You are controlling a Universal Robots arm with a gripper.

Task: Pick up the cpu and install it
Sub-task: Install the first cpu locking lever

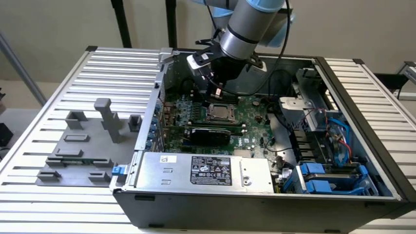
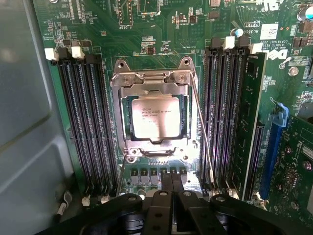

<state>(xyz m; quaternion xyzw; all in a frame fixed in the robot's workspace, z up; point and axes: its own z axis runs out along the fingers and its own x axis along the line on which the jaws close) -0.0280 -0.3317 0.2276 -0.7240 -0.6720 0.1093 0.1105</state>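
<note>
Now the cpu [image 2: 155, 117] sits in its socket frame [image 2: 146, 80], memory slots [image 2: 88, 122] flanking both sides. My claw [image 2: 171, 182] hangs just above, fingers pressed together, empty; the case wall [image 2: 24, 122] crowds one side.

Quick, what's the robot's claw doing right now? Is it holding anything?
Gripper: closed, holding nothing. The small square silvery metal-topped cpu lies in the metal-framed socket, apart from the fingers.

motherboard [image 2: 161, 44]: DELL, cut off | cpu [image 2: 155, 116]: print illegible | power-supply label [image 1: 211, 170]: illegible
</note>
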